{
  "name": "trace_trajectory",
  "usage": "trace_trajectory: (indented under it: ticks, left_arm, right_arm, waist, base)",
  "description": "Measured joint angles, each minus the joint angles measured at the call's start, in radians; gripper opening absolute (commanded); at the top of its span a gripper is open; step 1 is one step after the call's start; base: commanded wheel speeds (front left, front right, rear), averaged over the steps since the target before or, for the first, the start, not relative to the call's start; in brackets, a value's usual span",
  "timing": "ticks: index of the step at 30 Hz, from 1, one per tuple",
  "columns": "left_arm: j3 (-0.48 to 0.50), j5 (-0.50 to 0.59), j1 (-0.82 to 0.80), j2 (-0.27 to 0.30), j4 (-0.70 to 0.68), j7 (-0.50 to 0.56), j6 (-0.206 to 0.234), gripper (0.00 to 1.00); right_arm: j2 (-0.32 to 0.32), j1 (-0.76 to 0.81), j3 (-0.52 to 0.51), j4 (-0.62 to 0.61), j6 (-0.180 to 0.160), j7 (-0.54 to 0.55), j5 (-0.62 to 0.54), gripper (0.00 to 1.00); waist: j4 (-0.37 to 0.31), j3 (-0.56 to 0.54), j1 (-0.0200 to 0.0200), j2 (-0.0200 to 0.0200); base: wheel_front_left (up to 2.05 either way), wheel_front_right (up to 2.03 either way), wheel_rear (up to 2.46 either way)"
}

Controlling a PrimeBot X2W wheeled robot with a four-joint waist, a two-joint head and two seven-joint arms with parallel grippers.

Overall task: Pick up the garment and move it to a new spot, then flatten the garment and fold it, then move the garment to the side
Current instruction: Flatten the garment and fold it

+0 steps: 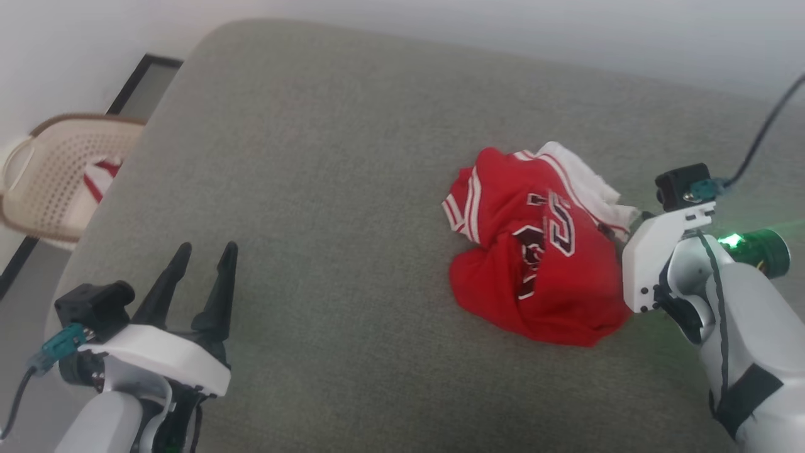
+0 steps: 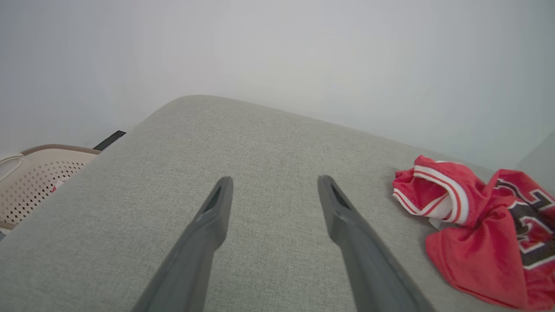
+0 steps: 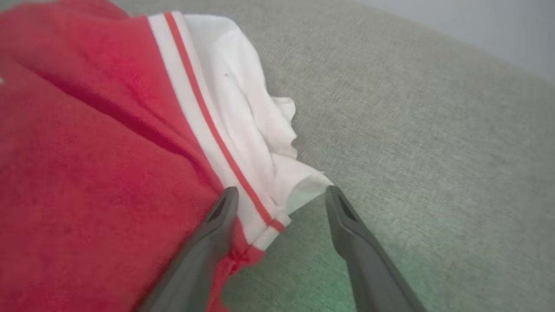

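– Grey-green woven upholstery (image 1: 327,157) is spread across the whole scene. What is found nearest?

– At the lower left of the head view, the left hand (image 1: 209,246) is held over bare upholstery. Its two dark fingers are spread apart and nothing is gripped.

– And the right hand?

– The right hand (image 3: 282,189) is placed at the right edge of the garment (image 1: 503,283). In its wrist view the fingers are seen parted. One finger (image 3: 208,242) is seen over the red cloth and the other over bare upholstery, with the white-and-red striped hem lying between them. The hem is not clamped, and whether the cloth is touched cannot be told. In the head view the fingers are mostly hidden behind the white wrist housing, which is seen just beside the garment.

– Where is the garment found?

– It is crumpled in a heap on the upholstery, right of centre and well apart from the left hand. Red fabric is shown on top, with dark, white-outlined numerals bent across the folds. Striped trim is seen at its left side and a white sleeve at its far edge.

– What is shown farther off?

– Beyond the upholstery's left edge, a beige perforated basket (image 1: 50,170) is seen, with a red-and-white striped cloth (image 1: 100,179) inside. A pale wall (image 1: 440,25) is seen behind.
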Motion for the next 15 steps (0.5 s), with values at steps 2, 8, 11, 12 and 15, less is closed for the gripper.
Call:
trace_trajectory:
  ticks: [2,8,11,12,15]
  left_arm:
    - [-0.004,0.0,-0.01,-0.006,0.008,-0.005,-0.002,1.0]
    - [-0.016,0.0,-0.032,-0.02,0.038,-0.013,-0.013,1.0]
    - [-0.017,0.0,-0.038,-0.021,0.049,-0.015,-0.014,1.0]
    - [-0.018,0.0,-0.041,-0.022,0.053,-0.016,-0.014,1.0]
    - [-0.015,0.0,-0.042,-0.021,0.065,-0.022,-0.017,1.0]
  right_arm:
    - [-0.003,-0.021,0.018,0.029,0.0,0.035,0.015,1.0]
    - [-0.02,-0.08,0.068,0.095,0.0,0.11,0.04,0.99]
    - [-0.019,-0.092,0.073,0.107,0.0,0.109,0.046,0.0]
    - [-0.017,-0.096,0.073,0.11,0.001,0.103,0.053,0.0]
    - [-0.013,-0.101,0.081,0.115,0.002,0.087,0.062,0.0]
  waist:
    - [0.011,0.014,0.0,0.0]
    - [0.032,0.039,0.0,0.0]
    - [0.033,0.041,0.0,0.0]
    - [0.031,0.041,0.0001,0.0]
    - [0.024,0.033,0.0,0.0]
  base:
    - [0.0,0.0,0.0]
    - [0.0,0.0,0.0]
    - [0.0,0.0,0.0]
    - [0.0,0.0,0.0]
    - [0.0,0.0,0.0]
